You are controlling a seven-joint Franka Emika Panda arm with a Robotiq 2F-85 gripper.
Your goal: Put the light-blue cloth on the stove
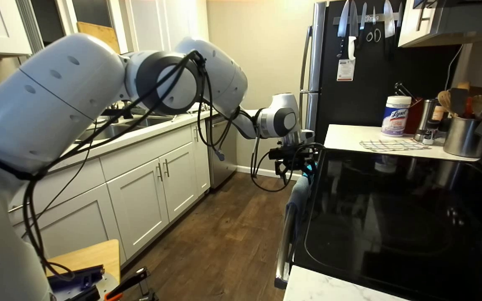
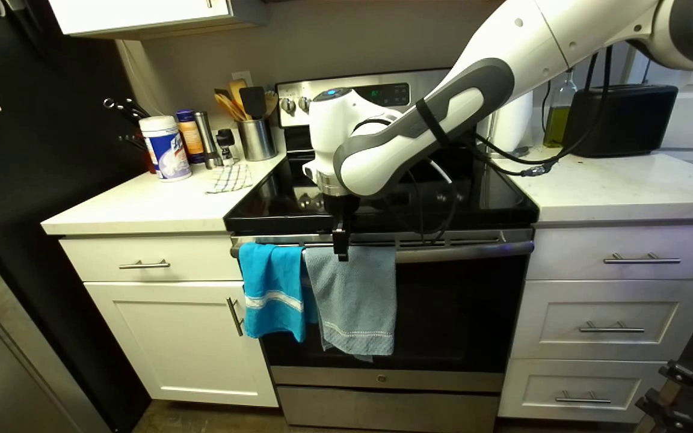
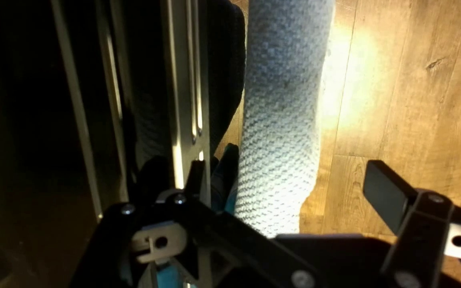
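Straddling the light-blue cloth (image 2: 355, 307) looks to be the step in hand. It drapes over the bar (image 2: 461, 251) directly below the gripper (image 3: 286, 180), whose jaws are spread wide and hold nothing; in the wrist view the cloth lies between the fingers (image 3: 386, 196), apparently free of both. A turquoise cloth (image 2: 271, 282) hangs near the jaws, on the same bar; the task's words might fit it too, but the aim favours the paler one. How far the tips reach below the fold I cannot tell.

The next move probably calls for settling a little, closing on fabric rather than on the bar under it, then lifting until the tail swings clear and laying it on the stove (image 1: 375, 217), which begins right behind the jaws.

Farther behind the jaws, the crock (image 2: 257, 141) holds wooden tools (image 2: 238, 91) and a black spatula (image 2: 254, 102). Near it the tub (image 2: 166, 150) is capped, contents hidden. Well apart from the jaws, across the stove from the crock, a bottle (image 2: 562, 103) is partly filled with yellow-green liquid (image 2: 556, 129).
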